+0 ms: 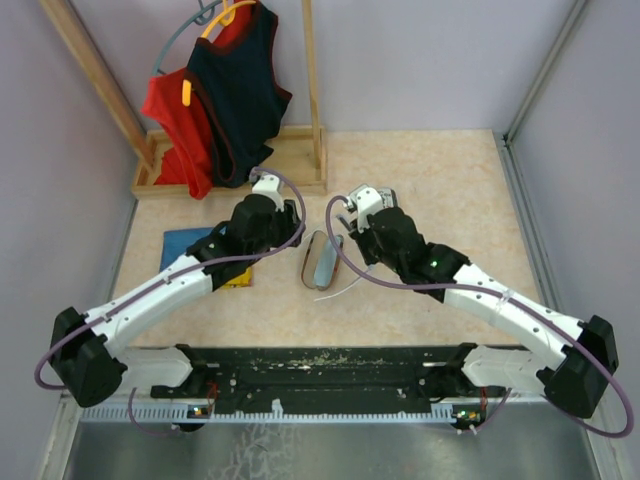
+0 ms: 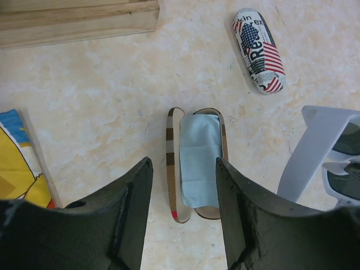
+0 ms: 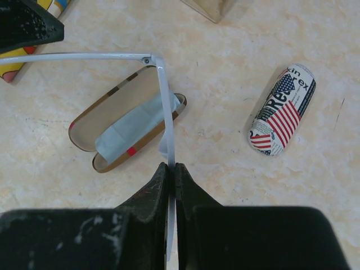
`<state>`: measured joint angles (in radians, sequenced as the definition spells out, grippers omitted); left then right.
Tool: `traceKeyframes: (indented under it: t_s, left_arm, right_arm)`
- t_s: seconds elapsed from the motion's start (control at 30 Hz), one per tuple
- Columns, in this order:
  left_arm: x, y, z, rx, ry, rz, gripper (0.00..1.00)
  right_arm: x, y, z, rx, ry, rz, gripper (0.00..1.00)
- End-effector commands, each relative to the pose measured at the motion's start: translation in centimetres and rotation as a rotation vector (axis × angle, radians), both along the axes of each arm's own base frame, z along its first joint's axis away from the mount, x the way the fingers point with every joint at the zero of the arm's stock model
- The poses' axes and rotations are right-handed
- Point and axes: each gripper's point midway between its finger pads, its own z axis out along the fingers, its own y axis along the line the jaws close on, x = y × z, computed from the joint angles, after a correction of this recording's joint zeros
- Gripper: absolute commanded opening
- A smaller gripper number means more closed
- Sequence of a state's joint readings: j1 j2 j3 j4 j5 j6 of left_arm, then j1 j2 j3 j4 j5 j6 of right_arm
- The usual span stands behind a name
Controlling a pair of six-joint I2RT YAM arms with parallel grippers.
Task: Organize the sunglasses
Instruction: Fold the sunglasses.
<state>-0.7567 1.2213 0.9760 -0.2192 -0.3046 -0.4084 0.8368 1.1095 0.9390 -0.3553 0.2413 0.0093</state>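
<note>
**A:** Quick one: where's the pair, and who has it?

**B:** Your right gripper (image 3: 170, 169) is pinched tight on one thin arm of the white-grey sunglasses (image 2: 312, 146). They hang in the air by the open plaid case (image 2: 171, 160). Your left gripper (image 2: 183, 166) has its jaws apart with nothing in them, hovering just left of that case. The brown pair isn't in any view.

**A:** What bites you from here?

**B:** The hold, I'd say. You have one thin arm only and the frame sits off to the side, so the pair could swivel or slip if you swing fast. The held arm looks unfolded at the hinge. Go down like that and I'd guess it catches the case rim and won't seat. Also, the light-blue cloth (image 2: 198, 157) covers the case floor. The glasses would land on it and could bunch it, and then the lid may not close.

**A:** Anything in the way?

**B:** Mostly your own left fingers (image 2: 135, 197). They sit just left of the case, close to where the pair has to come down. The two wrists are near each other, so a bump is possible.

Other things around:
- The closed flag-print case (image 2: 259, 50) lies on the table (image 2: 101, 101), apart from the plaid one.
- The wooden rack base (image 2: 79, 22) is at the far edge, with two tops (image 1: 240, 90) hanging above it.
- A yellow and blue thing (image 2: 17, 169) lies off to the left.

None of these looks close to the path.
</note>
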Motion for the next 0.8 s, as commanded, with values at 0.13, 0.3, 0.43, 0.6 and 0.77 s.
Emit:
traceKeyframes:
  t_s: [0.13,0.3,0.43,0.6,0.77]
  left_arm:
    - [0.4,-2.6,1.0,-0.032,-0.02,-0.057,0.54]
    - [-0.1,-4.5,0.8,-0.021,-0.02,-0.088,0.53]
    - [-0.6,-6.0,0.5,-0.016,-0.015,-0.115,0.53]
    - [-0.9,-7.7,0.1,-0.011,-0.01,-0.145,0.53]
    - [-1.1,-8.8,0.3,-0.014,-0.014,-0.163,0.53]
  right_arm:
    - [2.1,1.1,4.1,0.081,-0.094,-0.067,0.0]
    - [2.4,2.0,4.1,0.106,-0.083,-0.058,0.0]
    - [2.3,2.9,4.5,0.13,-0.076,-0.035,0.0]
    - [2.1,3.5,4.6,0.145,-0.069,-0.018,0.0]
    - [1.9,3.7,4.5,0.152,-0.059,-0.012,0.0]
